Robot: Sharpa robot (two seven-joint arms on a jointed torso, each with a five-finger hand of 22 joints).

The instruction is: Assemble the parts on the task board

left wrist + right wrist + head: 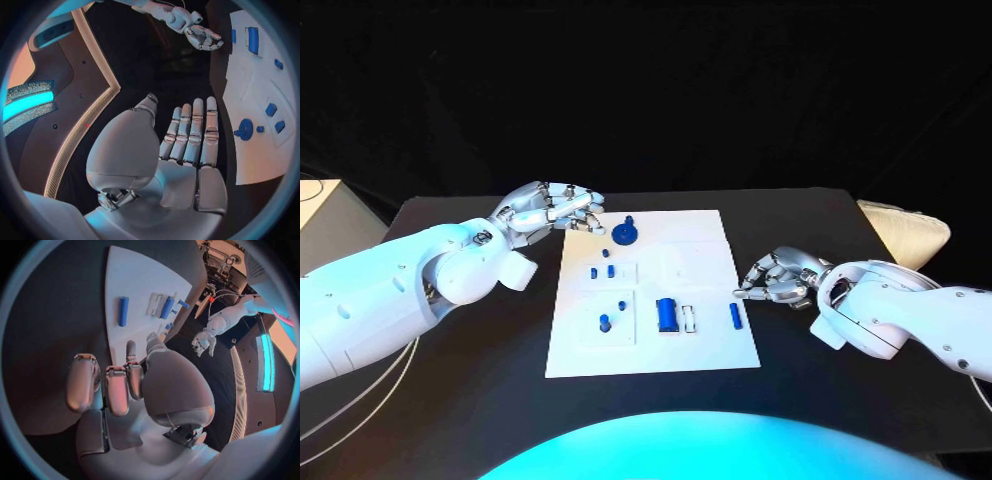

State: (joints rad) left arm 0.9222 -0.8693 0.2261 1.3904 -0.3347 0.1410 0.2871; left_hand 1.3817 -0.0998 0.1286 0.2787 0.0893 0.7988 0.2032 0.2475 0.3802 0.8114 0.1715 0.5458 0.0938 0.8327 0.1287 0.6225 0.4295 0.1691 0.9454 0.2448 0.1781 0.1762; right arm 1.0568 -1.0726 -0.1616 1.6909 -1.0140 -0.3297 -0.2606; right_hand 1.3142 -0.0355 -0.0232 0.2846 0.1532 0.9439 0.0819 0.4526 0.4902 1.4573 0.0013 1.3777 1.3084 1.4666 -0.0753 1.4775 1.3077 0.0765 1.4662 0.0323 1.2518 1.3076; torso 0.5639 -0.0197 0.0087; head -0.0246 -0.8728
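The white task board [711, 245] lies in the middle of the black table. A round blue knob [626, 235] stands near its far edge. Small blue pieces [602, 271] sit left of centre, and a blue block [666, 316] and a blue rod [736, 316] lie nearer me. My left hand [557, 208] hovers at the board's far left corner. The left wrist view shows this left hand [181, 150] with fingers stretched out and nothing in it, beside the knob [245, 129]. My right hand [783, 277] stays just off the board's right edge. In its wrist view the right hand [125, 385] has fingers curled in and holds nothing, near the rod [123, 311].
A beige padded object [906, 225] sits at the table's right edge. At the far left, off the table, stands a pale box [322, 215]. Bare black tabletop lies on both sides of the board and in front of it.
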